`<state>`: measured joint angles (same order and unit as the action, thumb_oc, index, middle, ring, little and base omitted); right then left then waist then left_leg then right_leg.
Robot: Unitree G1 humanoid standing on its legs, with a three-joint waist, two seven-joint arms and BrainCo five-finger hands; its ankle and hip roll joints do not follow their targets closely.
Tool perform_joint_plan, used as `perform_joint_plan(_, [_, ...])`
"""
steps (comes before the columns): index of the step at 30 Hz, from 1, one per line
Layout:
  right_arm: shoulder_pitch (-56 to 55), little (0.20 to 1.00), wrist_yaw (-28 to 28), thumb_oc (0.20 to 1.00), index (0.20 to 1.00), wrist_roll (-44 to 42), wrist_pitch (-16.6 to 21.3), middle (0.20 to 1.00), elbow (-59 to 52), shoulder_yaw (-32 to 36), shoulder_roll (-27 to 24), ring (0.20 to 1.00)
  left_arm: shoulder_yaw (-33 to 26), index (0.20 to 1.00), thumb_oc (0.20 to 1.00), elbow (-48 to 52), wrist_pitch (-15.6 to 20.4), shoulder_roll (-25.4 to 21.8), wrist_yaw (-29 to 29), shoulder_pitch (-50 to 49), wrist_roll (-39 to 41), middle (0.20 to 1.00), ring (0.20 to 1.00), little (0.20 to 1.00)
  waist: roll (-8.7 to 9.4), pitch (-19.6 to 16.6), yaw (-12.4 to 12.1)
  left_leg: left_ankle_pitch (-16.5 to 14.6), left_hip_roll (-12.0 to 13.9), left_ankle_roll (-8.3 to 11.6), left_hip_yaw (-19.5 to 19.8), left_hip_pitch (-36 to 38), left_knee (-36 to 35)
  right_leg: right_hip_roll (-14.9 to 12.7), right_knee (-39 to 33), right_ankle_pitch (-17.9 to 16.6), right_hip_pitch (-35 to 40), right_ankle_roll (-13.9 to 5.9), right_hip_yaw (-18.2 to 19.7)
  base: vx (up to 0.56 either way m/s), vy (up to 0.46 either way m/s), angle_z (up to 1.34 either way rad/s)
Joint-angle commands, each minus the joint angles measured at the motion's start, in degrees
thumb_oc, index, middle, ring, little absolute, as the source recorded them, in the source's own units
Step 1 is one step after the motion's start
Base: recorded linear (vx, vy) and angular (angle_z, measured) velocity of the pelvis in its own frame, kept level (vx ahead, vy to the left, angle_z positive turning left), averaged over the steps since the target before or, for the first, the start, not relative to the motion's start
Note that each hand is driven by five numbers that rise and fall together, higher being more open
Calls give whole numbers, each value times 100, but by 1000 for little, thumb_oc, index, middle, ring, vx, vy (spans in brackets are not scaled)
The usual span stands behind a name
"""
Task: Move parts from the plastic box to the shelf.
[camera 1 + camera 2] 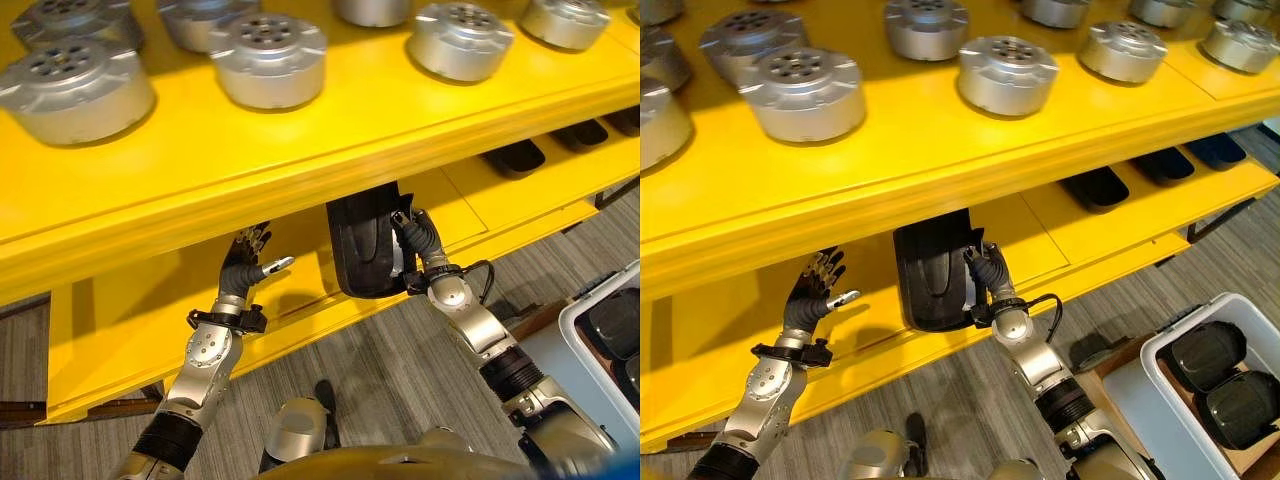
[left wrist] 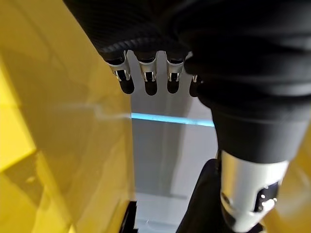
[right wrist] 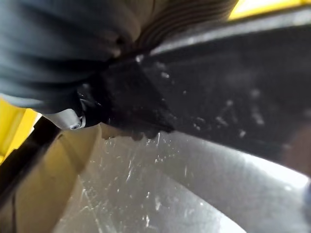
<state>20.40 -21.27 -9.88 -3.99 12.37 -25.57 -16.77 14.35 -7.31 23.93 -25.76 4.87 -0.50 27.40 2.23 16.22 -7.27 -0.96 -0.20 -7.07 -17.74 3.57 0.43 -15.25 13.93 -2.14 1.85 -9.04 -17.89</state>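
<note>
A black moulded part [image 1: 362, 245] is held in my right hand above the lower board [image 1: 130, 330] of the yellow shelf, half under the upper board [image 1: 300, 150]. My right hand [image 1: 422, 245] is against the part's right side with its fingers curled onto the edge. The right wrist view has the part's scratched dark surface [image 3: 194, 145] very close. My left hand [image 1: 243, 265] hovers open to the left of the part, apart from it, with its fingers [image 2: 146, 77] straight. The plastic box [image 1: 1160, 370] stands on the floor at the lower right and holds two more black parts [image 1: 1208, 355].
Several silver round housings [image 1: 268, 58] stand on the upper board. More black parts [image 1: 1095, 187] lie further right on the lower board. The lower board is bare to the left of my left hand. Grey plank floor lies below the shelf.
</note>
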Motion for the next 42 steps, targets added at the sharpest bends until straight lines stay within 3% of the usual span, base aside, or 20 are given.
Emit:
perform_joint_plan(1, [386,200,-67,200,200,-5,384,200,-199,266,-282,200,170,1000,1000,670,118,65,-36,88,-157,1000,1000,1000,47,-85,108,-317,68,351,477,214,-95,404,-978,-379,-339,48,201,237,-114,71])
perform_joint_plan(3, [283,200,-130,200,200,-42,386,200,-37,298,-267,200,288,1000,1000,634,55,87,-68,53,-163,1000,1000,1000,145,-47,237,-415,7,328,793,329,-140,450,-1236,-941,-765,-98,827,288,-237,72])
perform_joint_plan(4, [252,200,-113,200,200,-20,354,200,-20,316,-247,200,334,1000,1000,629,75,105,-75,30,-180,1000,1000,1000,166,-11,276,-484,-7,301,873,379,-120,454,-1144,-1058,-904,-133,976,208,-182,74])
perform_joint_plan(7, [128,200,19,200,200,-101,266,200,20,399,-328,200,369,1000,1000,670,-11,136,7,0,-180,1000,1000,1000,175,-60,341,-524,-53,317,962,352,-32,616,-1285,-758,-733,-68,1031,105,-143,99])
perform_joint_plan(15, [613,200,237,200,200,-40,-268,200,472,229,-507,200,329,1000,1000,776,-244,274,-98,-210,338,1000,1000,1000,167,-156,105,-434,155,559,632,375,-22,712,-1432,-277,-211,264,240,8,-94,16])
perform_joint_plan(19, [810,200,110,200,200,-94,-482,200,695,175,-587,200,415,1000,1000,765,-405,306,-143,-156,464,1000,1000,1000,137,-139,76,-442,101,554,712,287,40,797,-1336,-158,-200,331,225,-67,-1,6])
perform_joint_plan(20, [818,200,57,200,200,-126,-489,200,733,170,-571,200,439,1000,1000,745,-417,307,-135,-143,458,1000,1000,1000,117,-112,81,-460,96,532,785,297,63,800,-1207,-138,-241,314,300,-96,-151,4])
perform_joint_plan(21, [764,200,-247,200,200,-190,-481,200,825,171,-487,200,537,1000,1000,715,-550,257,-152,-71,410,1000,1000,1000,89,-66,145,-470,75,410,1153,229,148,804,-645,-74,-518,278,782,-97,-292,33])
perform_joint_plan(22, [640,200,-334,200,200,-290,-425,200,900,249,-424,200,586,1000,1000,695,-646,220,-136,-80,402,1000,1000,1000,45,-34,164,-456,114,325,1358,181,228,800,279,119,-662,259,946,-109,-337,65])
perform_joint_plan(23, [605,200,-297,200,200,-303,-388,200,925,286,-410,200,586,1000,1000,684,-664,217,-113,-89,469,1000,1000,1000,17,-32,156,-433,151,321,1388,159,251,803,489,224,-679,281,931,-130,-273,94])
perform_joint_plan(24, [612,200,-196,200,200,-269,-303,200,1005,358,-421,200,567,1000,1000,682,-662,190,-72,-80,594,1000,1000,1000,-48,-50,126,-357,253,343,1407,82,286,811,853,570,-671,379,904,-160,-206,72])
perform_joint_plan(25, [610,200,-178,200,200,-281,-276,200,1014,405,-466,200,561,1000,1000,655,-625,176,-85,-43,648,1000,1000,1000,-32,-37,108,-363,264,380,1422,-41,403,827,639,746,-596,470,901,-180,-221,52])
perform_joint_plan(27, [645,200,-47,200,200,-325,-354,200,977,468,-656,200,510,1000,1000,654,-648,223,-24,63,888,1000,1000,1000,34,77,42,-372,265,601,1459,-623,1036,849,97,868,-311,673,705,-254,-318,33])
perform_joint_plan(29, [1141,200,-181,200,200,-319,-560,200,1102,361,-627,200,501,1000,1000,553,-514,341,-66,328,1289,1000,1000,1000,-114,328,-4,-114,495,789,1503,-945,1110,892,107,914,-359,796,620,-403,-261,18])
perform_joint_plan(32, [1356,200,-199,200,200,-348,-708,200,1318,321,-569,200,496,1000,1000,518,-572,459,-113,393,1170,1000,1000,1000,-206,377,12,168,706,928,1397,-922,898,949,57,934,-291,881,450,-136,-124,21])
perform_joint_plan(33, [1355,200,-247,200,200,-384,-751,200,1373,342,-570,200,510,1000,1000,503,-617,503,-168,390,1090,1000,1000,1000,-232,371,40,325,840,989,1199,-933,837,954,38,937,-254,910,350,-67,-124,19])
perform_joint_plan(35, [1263,200,-396,200,200,-447,-886,200,1464,490,-640,200,586,1000,1000,440,-697,616,-318,428,1029,1000,1000,1000,-267,295,256,623,1295,1125,419,-844,785,829,42,1001,-214,977,22,-118,-27,62])
perform_joint_plan(38, [1287,200,-365,200,200,-452,-908,200,1575,493,-697,200,644,1000,1000,413,-621,636,-322,447,1020,1000,1000,1000,-231,245,331,528,1358,1112,499,-774,1037,725,138,999,-354,974,127,-150,125,93])
perform_joint_plan(39, [1426,200,-384,200,200,-488,-874,200,1699,496,-756,200,704,1000,1000,468,-529,648,-226,485,813,1000,1000,1000,-203,220,364,494,1364,1115,837,-615,1300,632,205,918,-576,958,330,-203,269,65])
perform_joint_plan(42, [1276,200,-366,200,200,-529,-884,200,1663,591,-814,200,707,1000,1000,371,-665,555,-282,540,796,1000,1000,1000,-268,149,502,123,1273,1017,587,-176,605,482,417,865,-691,749,291,-42,240,-9])
